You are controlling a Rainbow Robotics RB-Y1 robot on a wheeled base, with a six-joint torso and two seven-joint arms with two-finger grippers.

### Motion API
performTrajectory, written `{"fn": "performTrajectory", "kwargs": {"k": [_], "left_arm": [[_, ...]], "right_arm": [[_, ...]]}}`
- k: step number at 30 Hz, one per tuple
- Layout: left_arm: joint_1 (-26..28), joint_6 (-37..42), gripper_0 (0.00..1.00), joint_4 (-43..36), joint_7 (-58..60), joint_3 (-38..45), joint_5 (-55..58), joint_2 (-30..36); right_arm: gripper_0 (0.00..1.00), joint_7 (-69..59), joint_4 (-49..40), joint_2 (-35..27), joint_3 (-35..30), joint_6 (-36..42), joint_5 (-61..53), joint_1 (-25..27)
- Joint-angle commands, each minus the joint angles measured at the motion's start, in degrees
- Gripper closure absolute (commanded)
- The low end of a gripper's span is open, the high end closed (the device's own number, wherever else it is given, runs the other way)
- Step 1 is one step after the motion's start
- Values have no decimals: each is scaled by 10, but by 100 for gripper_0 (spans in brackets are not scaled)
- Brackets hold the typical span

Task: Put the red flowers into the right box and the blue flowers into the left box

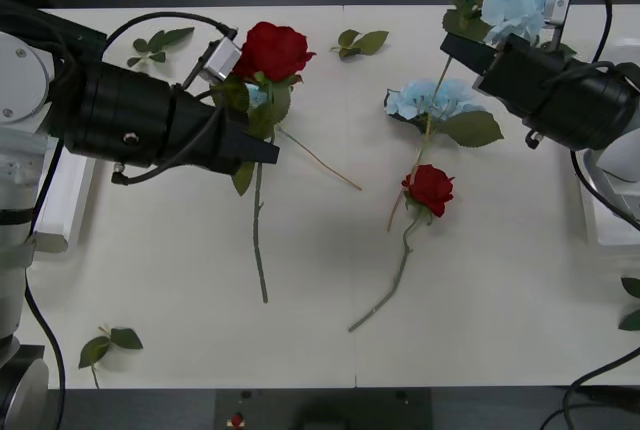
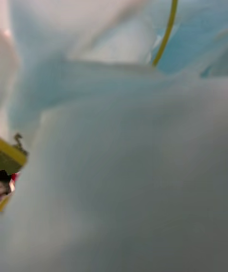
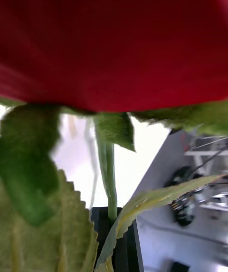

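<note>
White table [image 1: 480, 340], scattered leaf sprigs [image 1: 108, 343]

The front view looks forward and down from above both arms onto the white surface [image 1: 300, 280]. The left wrist view sits very close under a red rose bloom [image 3: 114, 34] (its stem running off toward the surface), the same bloom [image 1: 273, 49] seen from above. The right wrist view presses against pale blue petals [image 2: 118, 172].

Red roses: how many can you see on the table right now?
2. One red rose is at the left pincer; another rose lies mid-table. More may be hidden.
</note>
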Motion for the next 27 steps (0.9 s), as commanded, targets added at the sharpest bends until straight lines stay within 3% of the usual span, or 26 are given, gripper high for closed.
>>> {"fn": "performTrajectory", "kwargs": {"k": [1, 11, 17, 27], "left_arm": [[-46, -23, 100, 42, -81, -1, 65, 20], [-126, -35, 100, 173, -177, -2, 202, 39], [-159, -39, 100, 244, -214, -16, 275, 52], [-187, -74, 100, 265, -240, -61, 303, 65]], "right_arm": [[100, -2, 39, -45, -2, 21, 40, -12], [100, -114, 73, -127, -5, 15, 195, -13], [100, -168, 73, -144, -6, 10, 287, -13], [96, -191, 73, -147, -5, -7, 376, -12]]}}
